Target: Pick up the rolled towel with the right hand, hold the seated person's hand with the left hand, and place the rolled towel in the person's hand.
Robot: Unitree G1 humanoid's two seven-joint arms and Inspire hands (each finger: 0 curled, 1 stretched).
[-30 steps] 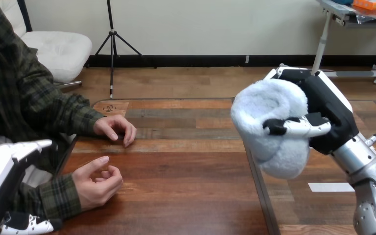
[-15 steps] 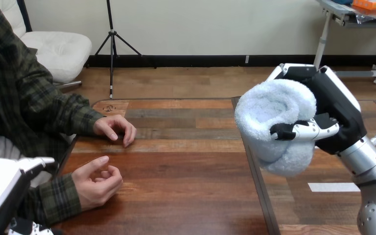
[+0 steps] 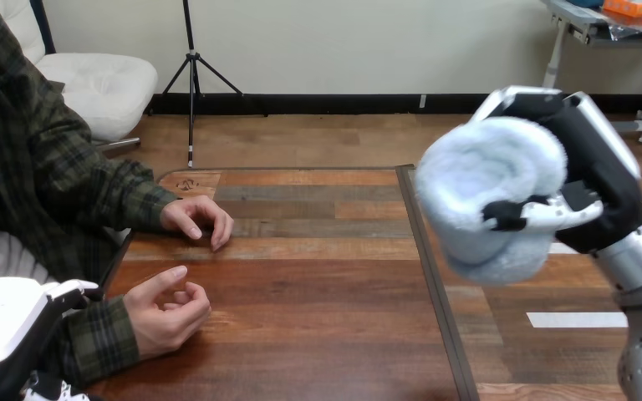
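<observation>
Wood in dark, banded planks makes up the table (image 3: 318, 334), which runs under everything here. The right hand (image 3: 603, 180) is raised off it at the view's right, and its silver forearm comes up from the bottom right corner. This hand holds the towel (image 3: 485, 180), a pale blue, fluffy roll with its rolled end turned toward the camera. One black-and-white finger (image 3: 552, 215) crosses the front of the roll and presses into the pile. The black palm sits behind and to the right of it, so the hand is clamped on the towel. The towel fills the grasp and bulges out to the left of and below that finger, touching nothing else. The left hand (image 3: 0, 322) shows at the bottom left corner, white shell uppermost, low by the table's edge; it is partly open. Just to its right, apart from it, the person's near hand (image 3: 165, 311) rests on the wood, turned partly upward and loosely curled, holding nothing. Beyond that, the person's far hand (image 3: 194, 219) lies palm down with its fingertips on the table. Both of the person's hands are well to the left of the finger on the towel, and lower.
</observation>
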